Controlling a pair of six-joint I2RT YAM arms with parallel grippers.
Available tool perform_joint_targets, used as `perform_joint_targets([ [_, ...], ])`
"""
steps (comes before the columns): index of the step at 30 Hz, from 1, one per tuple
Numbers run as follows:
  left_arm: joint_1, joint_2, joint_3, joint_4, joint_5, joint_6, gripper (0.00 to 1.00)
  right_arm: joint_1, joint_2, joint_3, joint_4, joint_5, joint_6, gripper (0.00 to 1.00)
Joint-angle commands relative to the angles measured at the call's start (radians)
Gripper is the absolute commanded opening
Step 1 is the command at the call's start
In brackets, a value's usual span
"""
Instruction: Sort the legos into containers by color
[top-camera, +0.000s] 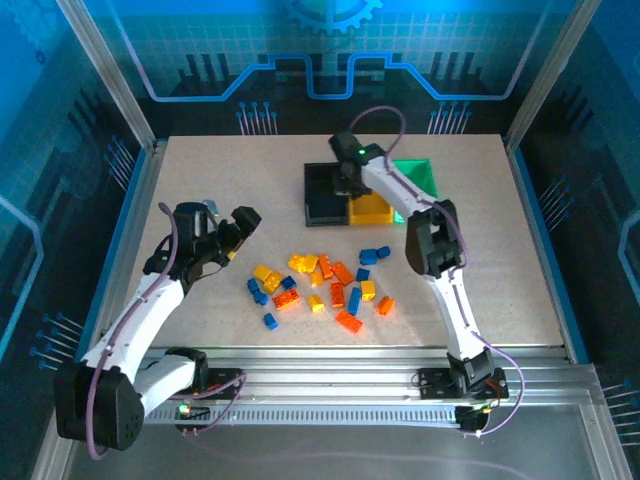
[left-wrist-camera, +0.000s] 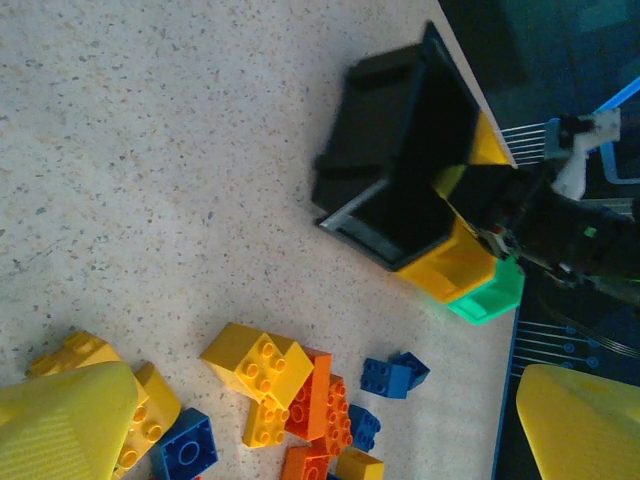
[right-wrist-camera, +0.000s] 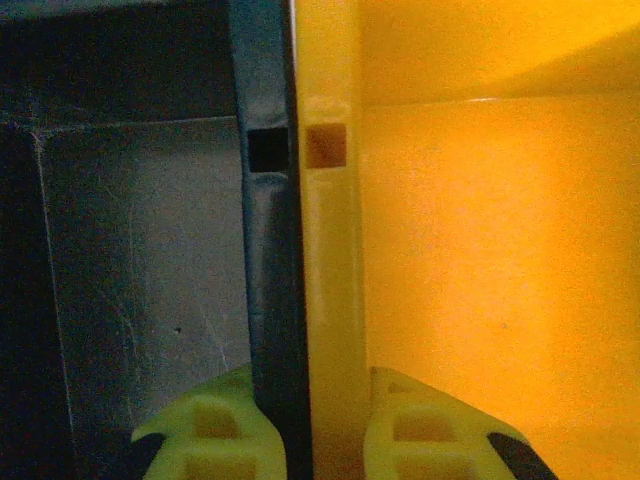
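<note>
The legos (top-camera: 320, 285) lie in a loose pile of yellow, orange and blue bricks at mid-table. In the left wrist view a yellow brick (left-wrist-camera: 255, 360) and blue bricks (left-wrist-camera: 392, 376) lie below my open left gripper (left-wrist-camera: 330, 430). That left gripper (top-camera: 238, 235) hovers left of the pile with nothing in it. The containers stand behind the pile: a black bin (top-camera: 322, 205), a yellow bin (top-camera: 375, 212) and a green bin (top-camera: 422, 178). My right gripper (right-wrist-camera: 308, 430) is shut on the joined walls, the black wall (right-wrist-camera: 268, 300) and the yellow wall (right-wrist-camera: 335, 300), one finger inside each bin.
Both bin floors look bare: black floor (right-wrist-camera: 140, 250), yellow floor (right-wrist-camera: 500, 280). The right forearm (top-camera: 435, 250) reaches over the green and yellow bins. Metal frame rails (top-camera: 130, 100) and blue walls close in the table. Bare tabletop (top-camera: 220, 180) lies left of the bins.
</note>
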Motion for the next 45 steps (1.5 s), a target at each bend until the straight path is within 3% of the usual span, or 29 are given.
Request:
perform_joint_targets([
  [1,-0.006,-0.037,-0.006,-0.044,0.025,-0.003,0.99,0.052,0.111,0.106,-0.144,0.044,0.094,0.0],
  [8,-0.003,-0.067,-0.01,-0.065,0.026,0.004,0.99,0.136,0.13,0.133,-0.191,0.048,0.249,0.0],
  [15,-0.004,-0.082,-0.017,-0.079,0.03,0.008,0.99,0.192,0.124,0.127,-0.207,0.07,0.295,0.0],
  [34,-0.002,-0.082,-0.022,-0.097,0.031,0.013,0.99,0.26,0.127,0.086,-0.187,0.08,0.228,0.0],
  [42,-0.001,-0.07,-0.017,-0.098,0.038,0.015,0.99,0.263,0.107,0.086,-0.145,0.072,0.205,0.34],
  [45,-0.001,-0.071,-0.013,-0.101,0.038,0.017,0.99,0.262,0.108,0.11,-0.142,0.069,0.198,0.42],
])
